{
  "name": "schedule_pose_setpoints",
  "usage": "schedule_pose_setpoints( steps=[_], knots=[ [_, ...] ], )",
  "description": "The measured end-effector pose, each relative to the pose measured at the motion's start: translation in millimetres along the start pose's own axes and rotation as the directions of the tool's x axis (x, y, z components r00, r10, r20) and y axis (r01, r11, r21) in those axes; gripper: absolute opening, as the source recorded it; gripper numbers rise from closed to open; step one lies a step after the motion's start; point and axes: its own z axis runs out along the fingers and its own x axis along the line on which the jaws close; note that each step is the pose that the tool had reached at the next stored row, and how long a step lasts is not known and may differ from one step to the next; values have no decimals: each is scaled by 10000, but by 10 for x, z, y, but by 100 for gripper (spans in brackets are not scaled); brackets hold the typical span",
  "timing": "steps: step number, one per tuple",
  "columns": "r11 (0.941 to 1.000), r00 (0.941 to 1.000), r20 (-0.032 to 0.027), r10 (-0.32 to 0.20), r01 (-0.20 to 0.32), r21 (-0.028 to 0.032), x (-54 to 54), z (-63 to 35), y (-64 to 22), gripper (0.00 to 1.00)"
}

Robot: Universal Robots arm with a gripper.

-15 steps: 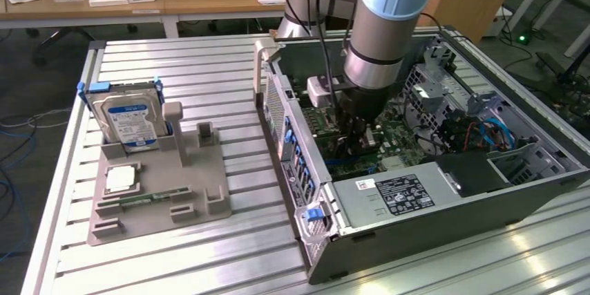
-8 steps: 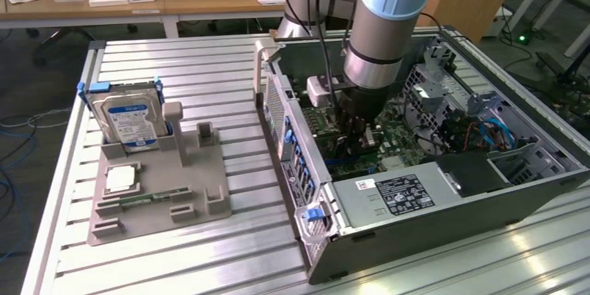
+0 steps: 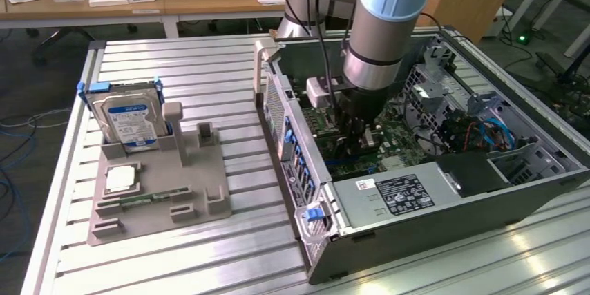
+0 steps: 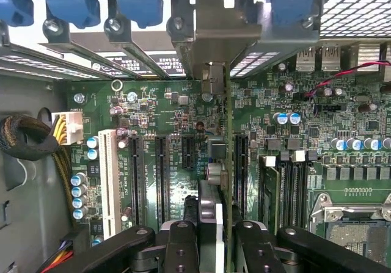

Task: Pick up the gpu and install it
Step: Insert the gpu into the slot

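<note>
Standing on edge inside the open computer case [image 3: 443, 191], the gpu [image 4: 215, 169] is clamped between the closed jaws of the gripper [image 4: 211, 239], its thin board running away from the fingers [image 4: 180, 242] toward the case's rear slot brackets. Its lower edge sits over the green motherboard [image 4: 342, 114], between black expansion slots [image 4: 161, 175] on either side. Whether it is fully seated cannot be told. In the exterior view the arm [image 3: 387, 25] reaches down into the middle of the case. On that view's left, well apart from the case, a grey holder [image 3: 157, 191] carries an upright hard drive [image 3: 129, 121] at its far end. Both rest on a ribbed metal table [image 3: 184, 60].
</note>
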Motion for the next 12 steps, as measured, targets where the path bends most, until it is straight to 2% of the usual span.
schedule_pose_setpoints(
  steps=[12],
  knots=[
    [10000,10000,-1,0,0,0,0,26,2,28]
  ],
)
